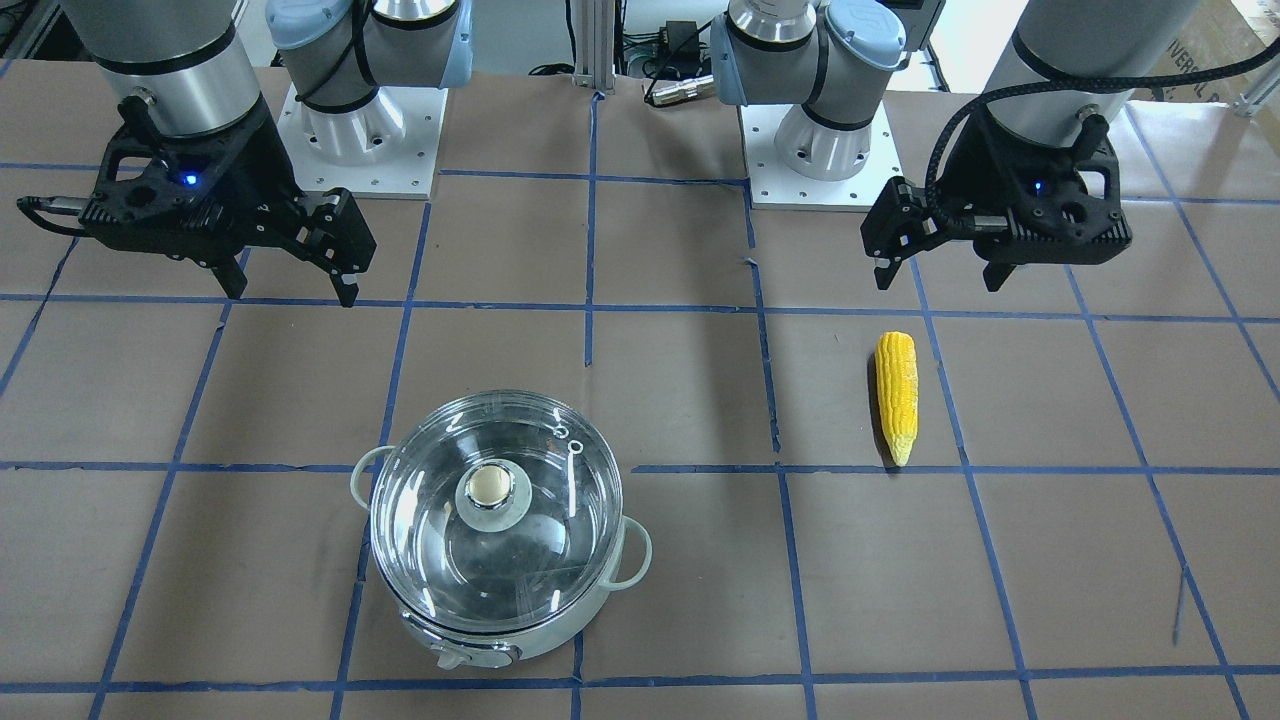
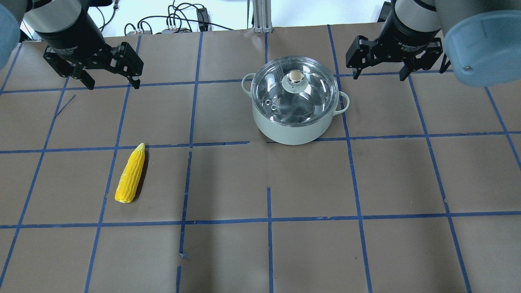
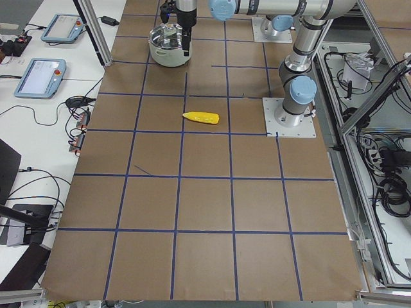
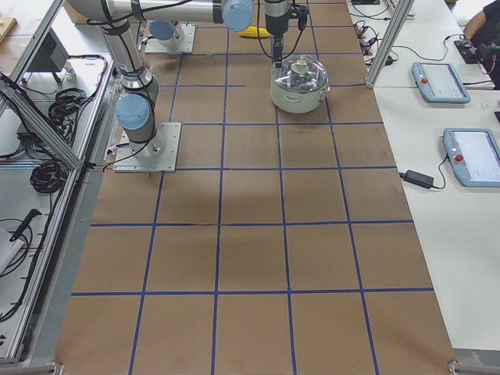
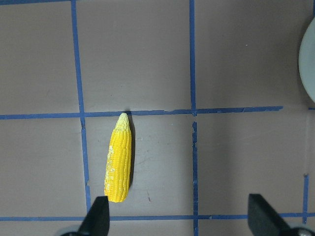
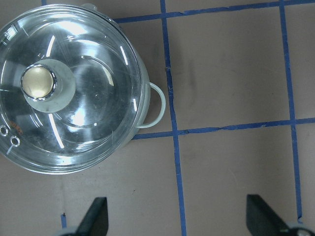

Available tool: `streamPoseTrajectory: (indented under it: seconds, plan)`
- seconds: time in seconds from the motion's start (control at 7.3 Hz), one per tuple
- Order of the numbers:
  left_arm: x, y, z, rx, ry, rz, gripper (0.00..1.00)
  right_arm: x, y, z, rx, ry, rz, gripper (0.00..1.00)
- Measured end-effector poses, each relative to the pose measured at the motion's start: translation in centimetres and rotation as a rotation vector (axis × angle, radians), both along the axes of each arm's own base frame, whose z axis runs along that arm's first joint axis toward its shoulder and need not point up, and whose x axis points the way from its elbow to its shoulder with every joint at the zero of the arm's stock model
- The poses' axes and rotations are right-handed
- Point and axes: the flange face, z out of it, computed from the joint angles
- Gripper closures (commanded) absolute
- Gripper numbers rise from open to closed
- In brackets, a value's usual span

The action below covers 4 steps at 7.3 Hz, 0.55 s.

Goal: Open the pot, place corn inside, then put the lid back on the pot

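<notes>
Heads up: your left wrist view only catches a sliver of the pot [image 5: 310, 61] cut off around 2 o'clock, the right wrist view clips the lid [image 6: 74, 113] at 9 o'clock, and from the right end the corn [image 4: 251, 32] is tiny and partly covered.

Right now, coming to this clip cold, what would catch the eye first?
The bright yellow corn lies alone on the brown table at the robot's left. The shiny pot stands just right of centre, farther out, with its glass lid on. The left tool and right tool hang open and empty above the table's far side.
</notes>
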Motion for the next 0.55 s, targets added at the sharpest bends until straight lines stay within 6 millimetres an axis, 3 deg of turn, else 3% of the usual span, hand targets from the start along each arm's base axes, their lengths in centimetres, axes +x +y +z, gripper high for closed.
streamPoseTrajectory:
  seconds: [0.55]
  plan:
    - [-0.10,0.20,-0.01,0.002,-0.005,-0.006,0.00,-0.02,0.00,0.40,-0.006,-0.002,-0.029,0.00]
